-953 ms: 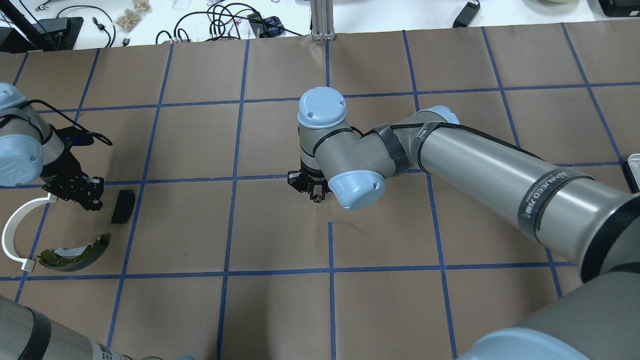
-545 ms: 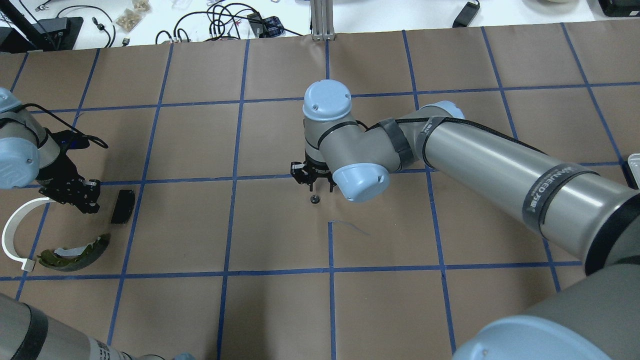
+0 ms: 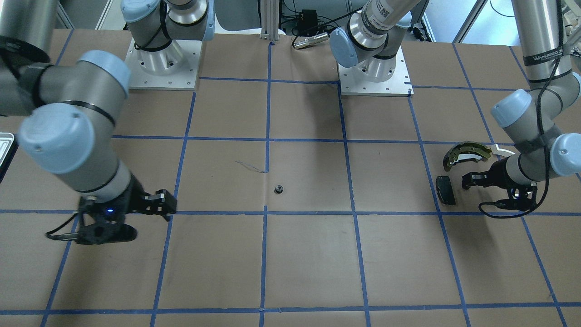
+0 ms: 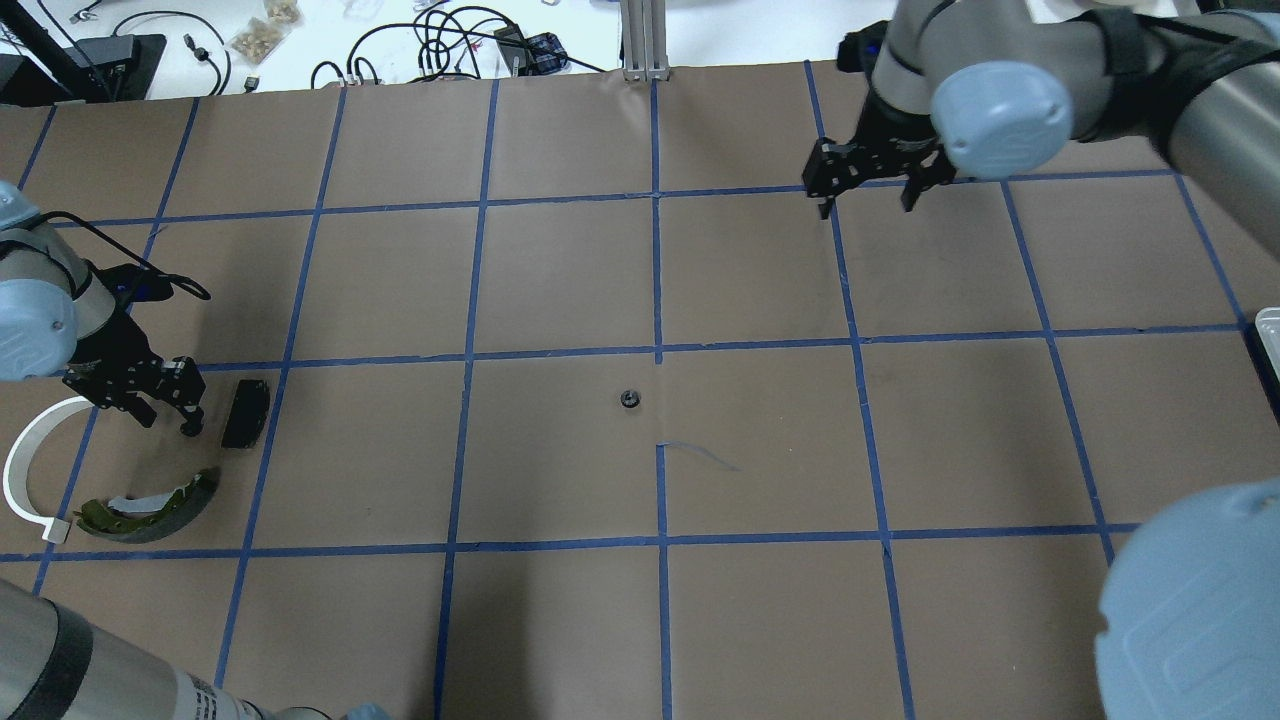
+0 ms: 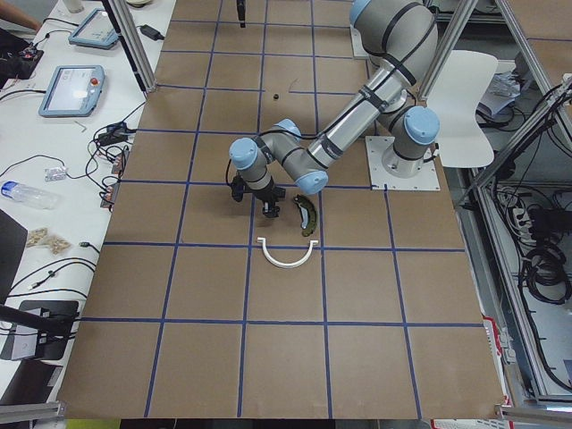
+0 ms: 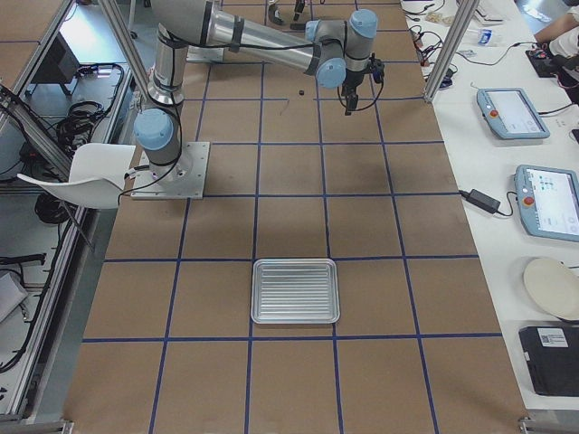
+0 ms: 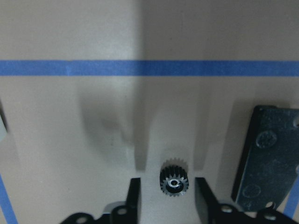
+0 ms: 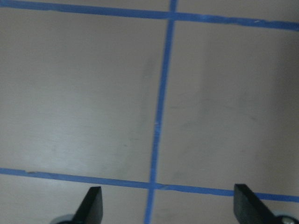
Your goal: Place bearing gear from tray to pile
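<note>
- The right gripper, a black two-finger claw, hangs with its fingers spread wide and nothing between them, over a blue tape line at the far side of the table. A second ago it was low over the table's centre, so it has let go and pulled up and away.
- What it left is the small black toothed bearing gear. It lies flat and alone on the brown paper near the middle, well apart from both grippers.
- I judge this a half-way drop. The bearing gear is off the tray but far from the pile, and fetching it looks like the left arm's job.
- The left gripper hovers at the pile with its fingers parted, and has shifted only slightly over that second. Its wrist camera shows a second gear, also small and black, on the paper between the fingertips with a gap on each side.
- The shallow pale silver metal tray has a ribbed floor, a raised rim and rounded corners. It sits at the robot's right end, with no part visible in it.
- The pile is three pieces lying near one another:
  - an olive-gold curved brake shoe with a grey lining;
  - a thin, smooth white curved plastic arc;
  - a small matte black rectangular brake pad, just beside the second gear.
- Close up, such a gear shows fine teeth round its rim and a bright ring at its bore. Being small, hard and round, it probably needs a well-centred pinch.
</note>
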